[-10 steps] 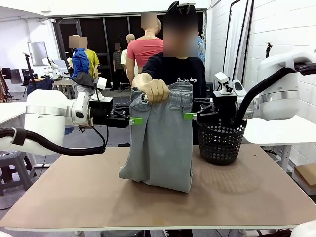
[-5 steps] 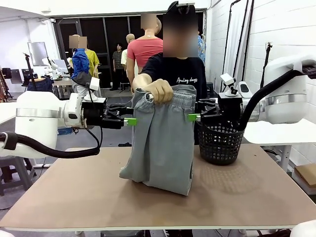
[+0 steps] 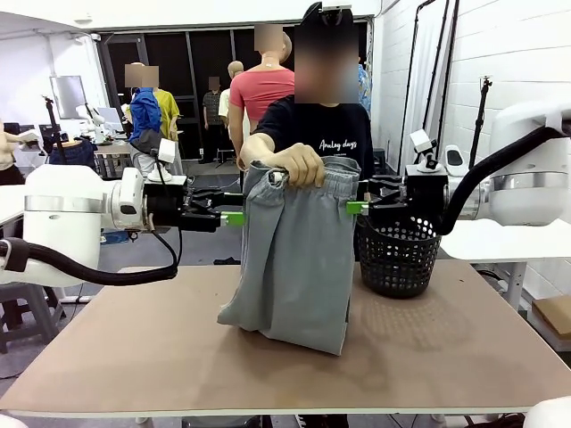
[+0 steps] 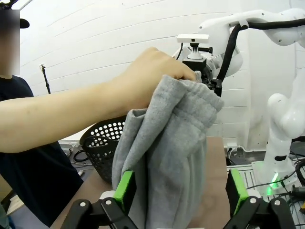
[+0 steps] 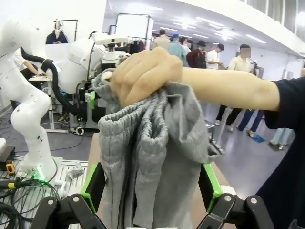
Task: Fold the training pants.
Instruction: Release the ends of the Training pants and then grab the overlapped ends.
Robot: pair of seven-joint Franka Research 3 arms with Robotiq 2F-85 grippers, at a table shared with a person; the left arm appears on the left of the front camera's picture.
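Lately drawn back, open and empty: left hand (image 3: 232, 218) and right hand (image 3: 356, 207) flanking the training pants (image 3: 294, 267) dangling from the person's hand (image 3: 302, 166), folding not yet begun.

Light grey training pants (image 3: 294, 259), black mesh basket (image 3: 397, 260).

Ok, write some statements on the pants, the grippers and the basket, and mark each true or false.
1. A hand holds the pants by the waistband. True.
2. The pants lie flat on the table. False: they hang from the hand, with their lower end on the table.
3. The left gripper and the right gripper are both open. True.
4. The pants are in the basket. False: the basket stands beside them on the table.
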